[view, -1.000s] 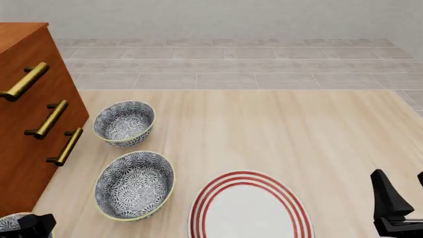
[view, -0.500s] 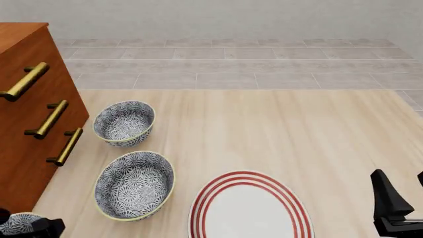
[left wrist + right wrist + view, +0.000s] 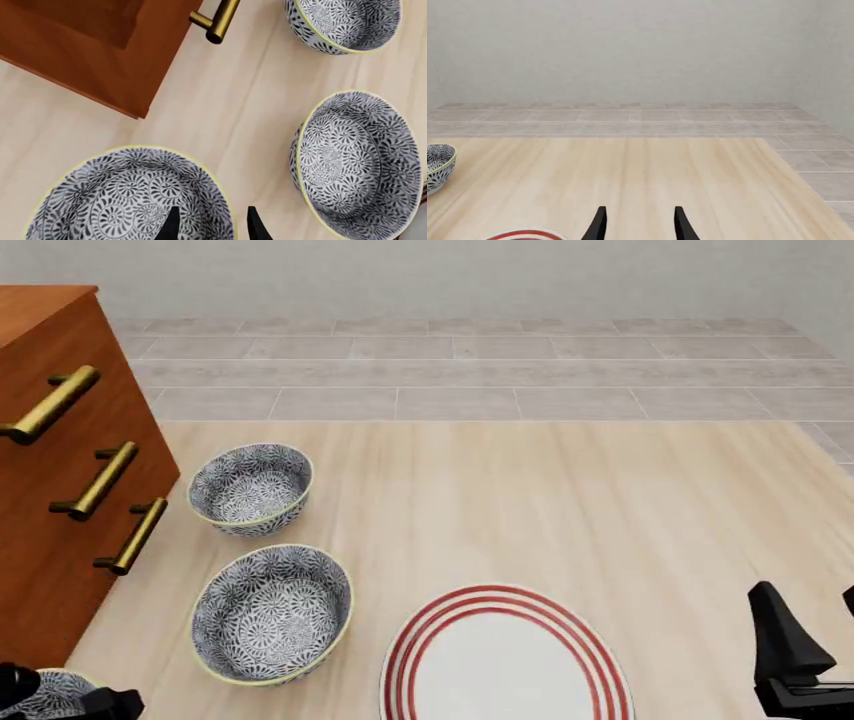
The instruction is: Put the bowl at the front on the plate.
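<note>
The front bowl (image 3: 43,693) sits at the near left corner, cut off by the frame's edge and partly covered by my left gripper (image 3: 67,706). In the left wrist view this bowl (image 3: 120,200) fills the foreground. My left gripper (image 3: 212,227) is open and straddles its rim, with one finger (image 3: 172,226) over the inside and the other outside. The white plate (image 3: 505,665) with red rings lies at the near centre. Beyond the plate's right side my right gripper (image 3: 805,652) hangs open and holds nothing; the right wrist view shows it (image 3: 639,226) above bare table.
Two more patterned bowls stand further back on the left: a middle bowl (image 3: 271,613) (image 3: 353,160) and a far bowl (image 3: 251,487) (image 3: 343,22). A wooden cabinet (image 3: 54,490) with brass handles (image 3: 131,536) borders the left side, close to the bowls.
In the front view my left gripper has shifted toward the near edge and a little right, so more of the front bowl shows. The right arm has not moved.
</note>
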`<state>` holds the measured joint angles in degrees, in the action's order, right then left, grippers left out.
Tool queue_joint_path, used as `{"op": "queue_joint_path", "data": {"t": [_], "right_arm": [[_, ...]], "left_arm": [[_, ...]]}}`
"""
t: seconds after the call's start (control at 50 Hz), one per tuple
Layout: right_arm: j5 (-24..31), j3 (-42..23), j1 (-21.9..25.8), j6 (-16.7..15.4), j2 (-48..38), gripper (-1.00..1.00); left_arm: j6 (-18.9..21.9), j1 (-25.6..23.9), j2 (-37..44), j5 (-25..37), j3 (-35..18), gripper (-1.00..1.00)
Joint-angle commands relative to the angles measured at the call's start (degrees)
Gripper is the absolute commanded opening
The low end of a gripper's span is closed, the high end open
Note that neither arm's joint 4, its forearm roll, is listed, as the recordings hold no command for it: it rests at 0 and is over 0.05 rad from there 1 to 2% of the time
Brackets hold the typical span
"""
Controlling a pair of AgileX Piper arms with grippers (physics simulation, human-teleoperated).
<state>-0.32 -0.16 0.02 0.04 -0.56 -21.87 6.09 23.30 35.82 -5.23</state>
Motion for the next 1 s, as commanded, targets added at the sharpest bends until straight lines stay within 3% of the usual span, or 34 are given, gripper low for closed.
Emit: {"op": "queue_joint_path", "data": {"t": [0.02,0.48,0.66,0.68,1.0], "right_arm": [[0.04,0.01,0.00,-0.02,0.07,1.00],[0.04,0.01,-0.01,-0.02,0.06,1.00],[0.04,0.01,0.00,-0.02,0.06,1.00],[0.04,0.01,0.01,-0.01,0.07,1.00],[0.04,0.01,-0.01,-0.02,0.07,1.00]], "left_arm": [[-0.15,-0.39,1.74,-1.46,0.33,1.00],[-0.18,-0.43,11.59,-14.10,4.27,1.00],[0.04,-0.51,13.45,-16.37,5.00,1.00],[-0.14,-0.66,12.93,-16.05,4.96,-1.00],[-1.53,-2.51,3.13,-5.55,0.61,-1.00]]}}
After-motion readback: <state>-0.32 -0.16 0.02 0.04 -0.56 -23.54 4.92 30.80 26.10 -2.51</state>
